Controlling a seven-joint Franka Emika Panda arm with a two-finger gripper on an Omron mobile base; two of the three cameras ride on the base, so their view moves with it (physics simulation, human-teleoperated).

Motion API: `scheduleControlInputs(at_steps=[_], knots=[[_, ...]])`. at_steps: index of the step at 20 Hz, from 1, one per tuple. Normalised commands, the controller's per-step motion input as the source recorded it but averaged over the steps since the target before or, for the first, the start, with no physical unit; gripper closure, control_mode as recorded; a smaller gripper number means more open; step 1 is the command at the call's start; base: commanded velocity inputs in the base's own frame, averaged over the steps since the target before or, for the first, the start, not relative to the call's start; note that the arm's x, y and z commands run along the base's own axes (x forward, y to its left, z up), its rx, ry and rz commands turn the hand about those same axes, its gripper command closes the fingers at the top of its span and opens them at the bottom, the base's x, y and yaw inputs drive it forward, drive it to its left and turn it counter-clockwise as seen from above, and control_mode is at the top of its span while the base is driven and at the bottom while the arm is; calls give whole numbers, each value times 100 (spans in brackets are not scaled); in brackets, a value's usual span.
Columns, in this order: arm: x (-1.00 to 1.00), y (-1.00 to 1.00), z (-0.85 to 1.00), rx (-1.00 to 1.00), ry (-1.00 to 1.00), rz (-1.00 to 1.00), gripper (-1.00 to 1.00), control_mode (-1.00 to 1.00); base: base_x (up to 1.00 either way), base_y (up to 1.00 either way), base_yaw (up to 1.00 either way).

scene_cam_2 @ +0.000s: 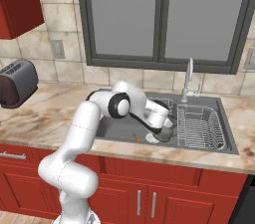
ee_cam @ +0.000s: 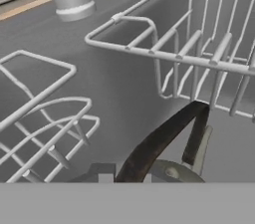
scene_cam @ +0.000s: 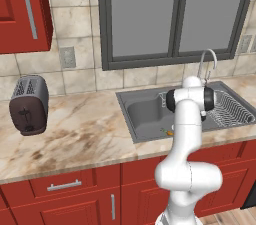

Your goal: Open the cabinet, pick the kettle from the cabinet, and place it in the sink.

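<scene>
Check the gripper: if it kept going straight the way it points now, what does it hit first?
Likely the kettle itself: the gripper is shut on its dark handle. Beyond it, the sink floor and wire rack; depth is unclear.

Two base views, shared sink (scene_cam: 145, 111)

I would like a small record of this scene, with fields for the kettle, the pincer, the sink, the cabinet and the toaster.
kettle: grey-green kettle low in the sink basin, beside the wire rack
pincer: pincer shut on the kettle's dark arched handle
sink: steel basin, chrome faucet behind
cabinet: red wall cabinet, door shut
toaster: toaster on the counter, left of sink
</scene>
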Motion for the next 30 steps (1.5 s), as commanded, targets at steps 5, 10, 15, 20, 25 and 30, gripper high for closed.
scheduleControlInputs(at_steps=[5, 10, 15, 20, 25, 30], knots=[[12, 0, -26, 0, 0, -2, 100, -100, 0, 0, 0], [0, 7, -34, 0, 0, -6, 100, -100, 0, 0, 0], [0, 11, -34, 0, 0, -9, 100, -100, 0, 0, 0], [1, 15, -36, 0, 0, -10, -100, -100, 0, 0, 0], [0, 11, -37, 0, 0, -10, -100, -100, 0, 0, 0], [-1, 20, -43, 0, 1, -11, -100, -100, 0, 0, 0]])
